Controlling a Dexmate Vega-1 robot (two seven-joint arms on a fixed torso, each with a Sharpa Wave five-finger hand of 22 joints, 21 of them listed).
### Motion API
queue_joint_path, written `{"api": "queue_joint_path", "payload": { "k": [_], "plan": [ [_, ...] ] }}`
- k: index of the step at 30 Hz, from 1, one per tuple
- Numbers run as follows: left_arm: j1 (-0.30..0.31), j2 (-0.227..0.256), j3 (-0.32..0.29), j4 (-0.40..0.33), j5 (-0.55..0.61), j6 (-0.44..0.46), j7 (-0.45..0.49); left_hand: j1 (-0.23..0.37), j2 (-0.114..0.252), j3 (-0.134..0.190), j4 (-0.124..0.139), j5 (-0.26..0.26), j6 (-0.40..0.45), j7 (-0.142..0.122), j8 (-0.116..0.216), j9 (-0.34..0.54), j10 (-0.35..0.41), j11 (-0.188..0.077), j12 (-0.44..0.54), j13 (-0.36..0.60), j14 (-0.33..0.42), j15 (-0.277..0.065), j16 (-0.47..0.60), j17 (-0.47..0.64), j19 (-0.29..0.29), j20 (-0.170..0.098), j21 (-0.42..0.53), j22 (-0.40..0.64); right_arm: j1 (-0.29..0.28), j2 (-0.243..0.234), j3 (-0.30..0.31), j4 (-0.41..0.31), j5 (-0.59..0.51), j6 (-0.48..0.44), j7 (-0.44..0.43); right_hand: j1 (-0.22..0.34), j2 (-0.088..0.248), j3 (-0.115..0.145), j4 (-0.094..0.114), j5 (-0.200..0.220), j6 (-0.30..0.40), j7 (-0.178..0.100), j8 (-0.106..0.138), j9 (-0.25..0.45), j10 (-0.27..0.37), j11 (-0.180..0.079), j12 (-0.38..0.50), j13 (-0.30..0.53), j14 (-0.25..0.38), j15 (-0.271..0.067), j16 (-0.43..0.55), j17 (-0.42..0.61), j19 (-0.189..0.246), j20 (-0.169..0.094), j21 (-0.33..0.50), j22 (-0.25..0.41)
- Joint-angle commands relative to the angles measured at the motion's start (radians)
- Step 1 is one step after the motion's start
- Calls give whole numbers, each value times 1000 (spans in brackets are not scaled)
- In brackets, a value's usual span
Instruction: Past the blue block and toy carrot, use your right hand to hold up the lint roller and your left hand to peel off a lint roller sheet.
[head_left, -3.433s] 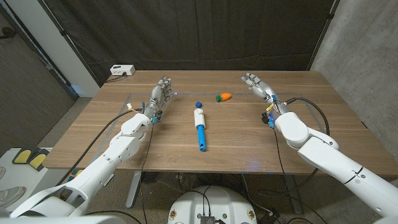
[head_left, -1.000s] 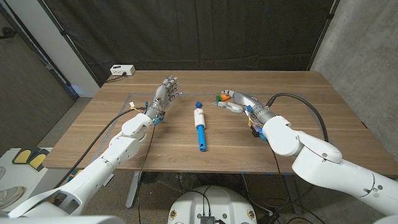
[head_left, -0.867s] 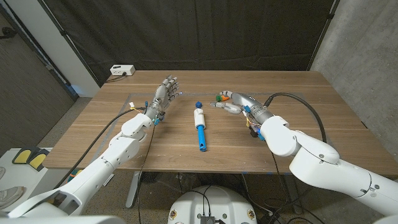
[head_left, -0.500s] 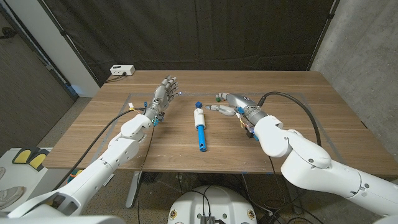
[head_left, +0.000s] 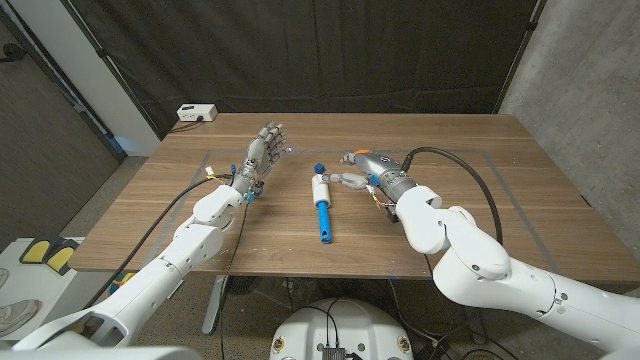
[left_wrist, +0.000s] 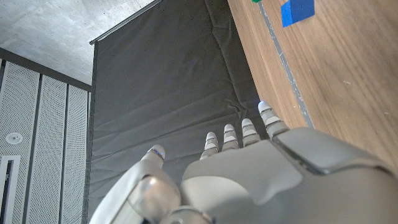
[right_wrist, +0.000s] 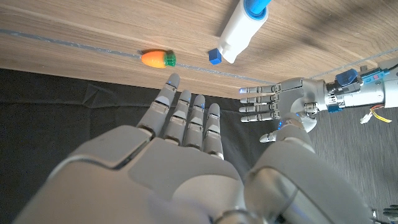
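Right hand (head_left: 362, 172) fingers spread, empty, tips well above and short of lint roller (head_left: 321, 204) on worktop (head_left: 500, 200). Blue block (head_left: 318, 167), toy carrot (right_wrist: 157, 58) beyond fingertips. Left hand (head_left: 260, 155) fingers apart, empty.

The place looks like a robotics lab or test bay. A wooden tabletop (head_left: 250, 225) stands before a black curtain (head_left: 330, 50) hung as a backdrop, with bare concrete wall (head_left: 590, 80) at one side and loose cables (head_left: 470, 165) on the robot's arms.
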Motion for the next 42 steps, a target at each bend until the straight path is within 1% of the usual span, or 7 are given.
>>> {"api": "queue_joint_path", "payload": {
  "k": [1, 7, 9, 16, 30, 35, 42],
  "plan": [
    [5, -1, -2, -1, 0, -8, 1, -1, 36, -3, 3, 9, 6, 0, -3, 3, 5, -1, 2, 6, 0, -9, -4, 3, 3, -1, -2, 2, 15, 58, -49, 48, -153, 6, 109, 4, -10, -4, 0, 11, 24, -4, 11, 2, 28, 1, 9, 4, 30, -1, 10, 6, 14, 1, 3, 5],
    [7, -1, -5, 1, -1, -15, -2, -1, 36, -4, 3, 9, 6, 0, -3, 3, 5, -1, 2, 6, 1, -7, -4, 3, 3, -1, -3, 2, 5, 97, -57, 83, -220, 35, 153, 17, -20, -8, -4, 18, 56, -6, 16, 1, 52, -1, 14, 6, 65, -17, 20, 11, 45, 1, 11, 6],
    [7, -2, -5, 2, -3, -17, -4, -1, 36, -4, 3, 9, 6, 0, -3, 3, 5, -1, 1, 6, 1, -8, -4, 3, 3, -1, -3, 2, 1, 111, -59, 92, -252, 36, 175, 24, -26, -11, -6, 22, 68, -3, 17, 1, 68, 1, 19, 7, 82, -20, 25, 14, 56, 11, 14, 7],
    [19, 2, -8, -3, -5, -24, -7, -1, 37, -5, 3, 10, 6, 1, -3, 3, 6, -1, 1, 6, 1, -7, -4, 3, 4, -1, -4, 2, -16, 170, -73, 129, -417, 33, 278, 30, -40, -20, -7, 28, 101, -4, 24, 1, 90, 2, 25, 8, 103, -20, 33, 20, 63, 19, 15, 8],
    [36, 12, -15, -20, -5, -32, -3, -1, 38, -5, 3, 10, 7, 2, -3, 3, 8, -1, 1, 6, 2, -6, -4, 3, 7, -1, -4, 2, -86, 276, 1, 212, -549, 125, 402, 54, -41, -19, -12, 37, 119, -11, 25, 2, 109, -3, 29, 10, 114, -26, 38, 26, 63, 25, 12, 8],
    [36, 16, -15, -23, -6, -30, -6, -1, 39, -5, 4, 10, 11, 3, -2, 3, 9, -1, 1, 6, 2, -6, -4, 3, 8, -1, -4, 3, -116, 316, 13, 236, -631, 144, 457, 42, -51, -31, -4, 39, 135, -14, 27, 2, 114, -5, 29, 11, 114, -27, 38, 31, 59, 27, 8, 9],
    [37, 21, -17, -33, -1, -28, -1, -1, 39, -6, 4, 11, 10, 2, -2, 3, 10, -2, 1, 6, 2, -6, -4, 3, 9, -1, -5, 3, -164, 362, 50, 261, -700, 190, 480, 37, -67, -44, 1, 45, 174, -24, 35, 2, 128, -11, 32, 12, 126, -38, 40, 35, 56, 25, 5, 9]
  ]
}}
